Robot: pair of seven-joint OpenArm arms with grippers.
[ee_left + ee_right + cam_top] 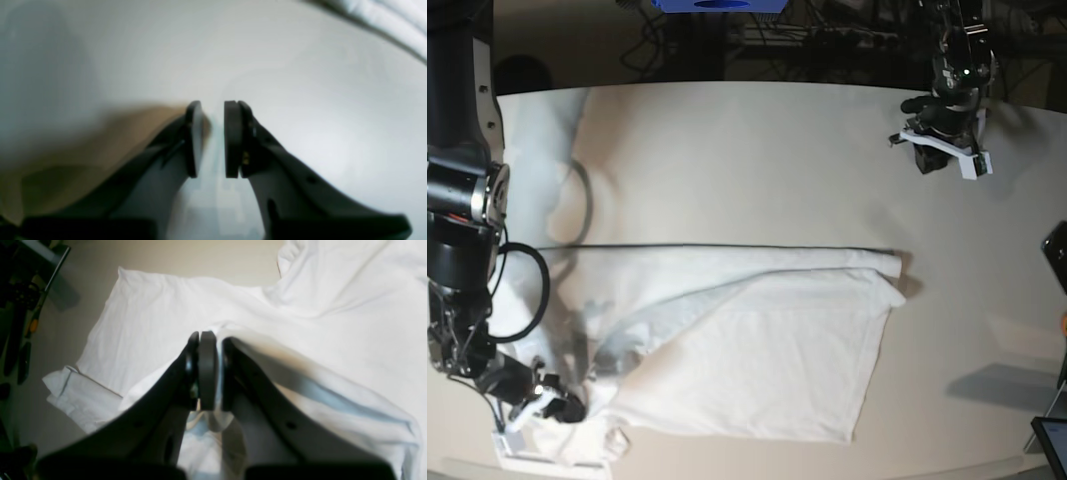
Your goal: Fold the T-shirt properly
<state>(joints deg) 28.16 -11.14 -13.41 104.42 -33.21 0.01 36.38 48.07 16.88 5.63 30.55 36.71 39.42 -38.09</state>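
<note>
We see an off-white bench [727,160], the white T-shirt [757,350] lying half-folded across its near half, our right tool [210,373] pinching the T-shirt's near corner, our left tool [213,138] beyond the T-shirt, pads slightly parted, holding nothing

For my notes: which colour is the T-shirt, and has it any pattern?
The T-shirt is plain white, without pattern; the base view shows it best.

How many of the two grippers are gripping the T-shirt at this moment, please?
1. The right gripper is shut on a fold of the T-shirt at the table's near corner. The left gripper hangs over bare table at the far side, holding nothing.
</note>
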